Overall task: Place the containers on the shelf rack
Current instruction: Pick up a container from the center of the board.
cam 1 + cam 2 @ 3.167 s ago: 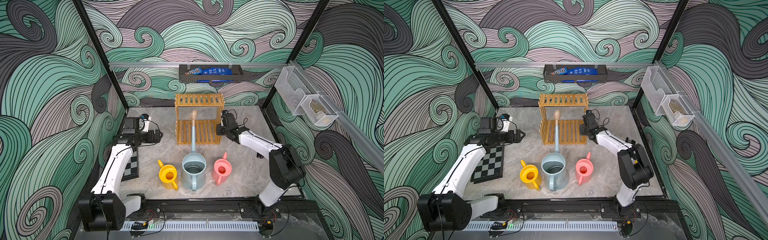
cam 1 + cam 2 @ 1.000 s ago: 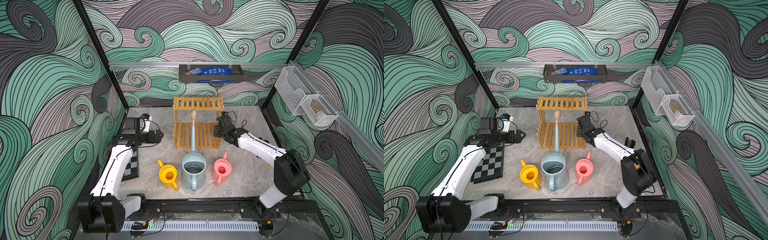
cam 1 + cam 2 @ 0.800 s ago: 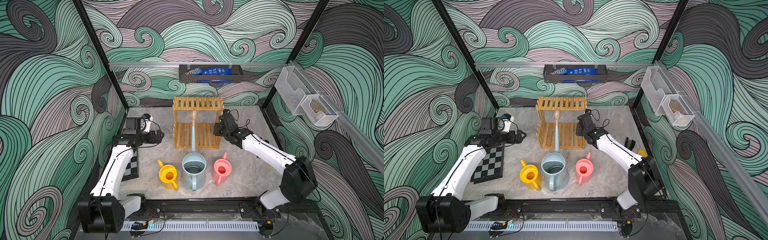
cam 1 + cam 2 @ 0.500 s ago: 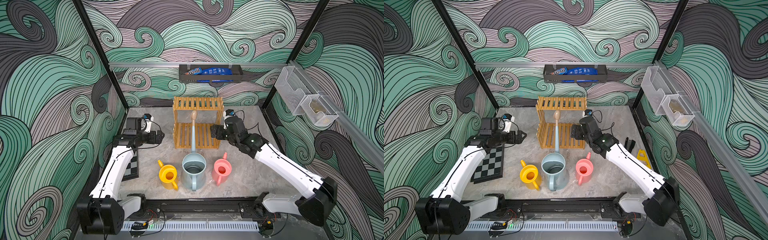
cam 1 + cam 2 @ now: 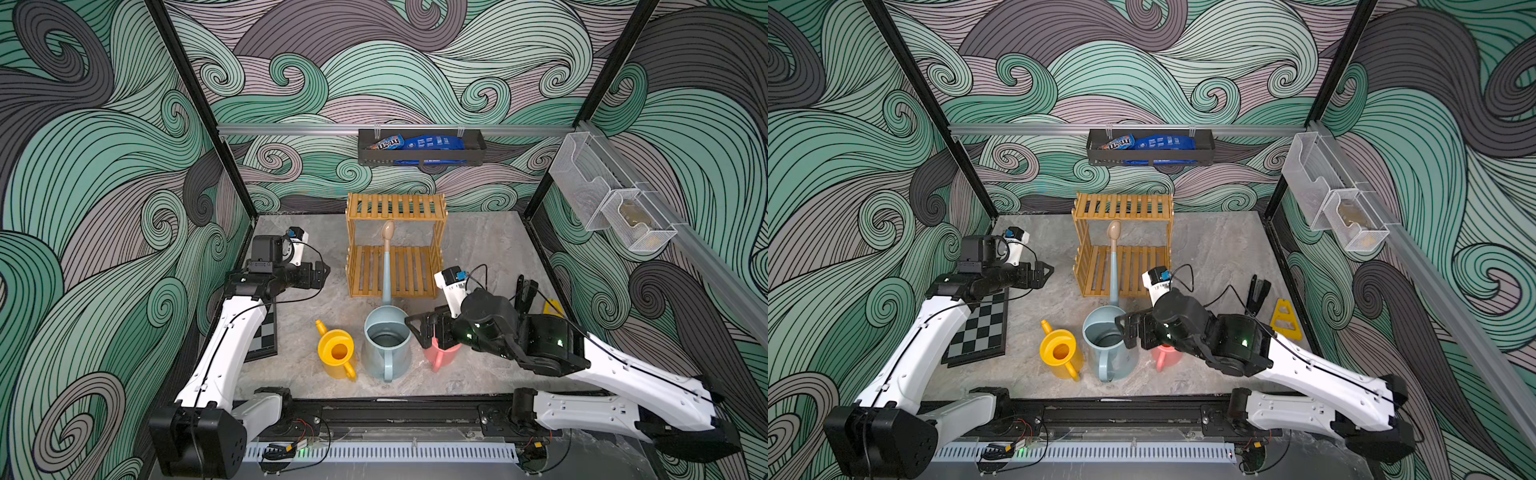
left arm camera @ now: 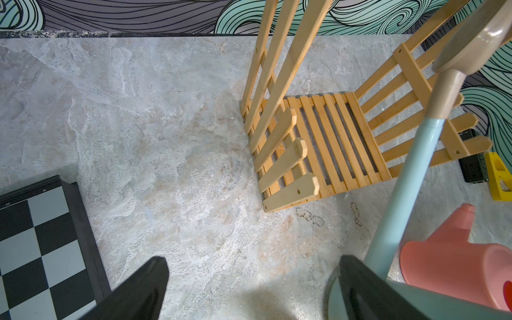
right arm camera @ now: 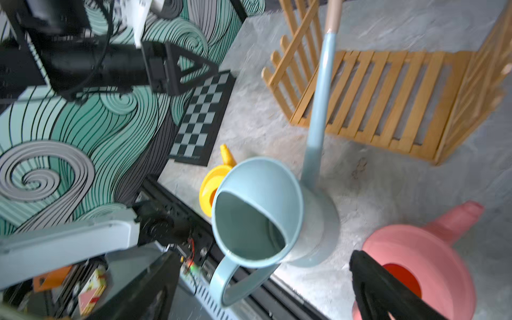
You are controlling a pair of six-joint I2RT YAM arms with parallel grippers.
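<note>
The honey-brown shelf rack (image 5: pixel 395 245) (image 5: pixel 1123 241) stands at the back middle with both tiers bare. In front of it the containers stand in a row on the table: yellow can (image 5: pixel 336 353), large pale blue can (image 5: pixel 386 349) with its tan-tipped spout rising before the rack, and pink can (image 5: pixel 440 355). My right gripper (image 5: pixel 417 332) (image 5: pixel 1126 332) hovers open just above the gap between the blue and pink cans. In the right wrist view the gripper (image 7: pixel 260 274) brackets the blue can's handle (image 7: pixel 235 279), holding nothing. My left gripper (image 5: pixel 324 274) (image 6: pixel 253 277) hangs open left of the rack.
A chessboard (image 5: pixel 264 332) lies under the left arm. A yellow triangular piece (image 5: pixel 1285 318) and a black object (image 5: pixel 1258 293) lie at the right edge. A black tray (image 5: pixel 419 147) with snack packets hangs on the back wall, and mesh baskets (image 5: pixel 611 199) hang on the right wall.
My right gripper has let go of the rack's right side, opened, and swung back toward the front over the pink and blue cans. The rack sits slightly further left than at first. The left arm has barely moved.
</note>
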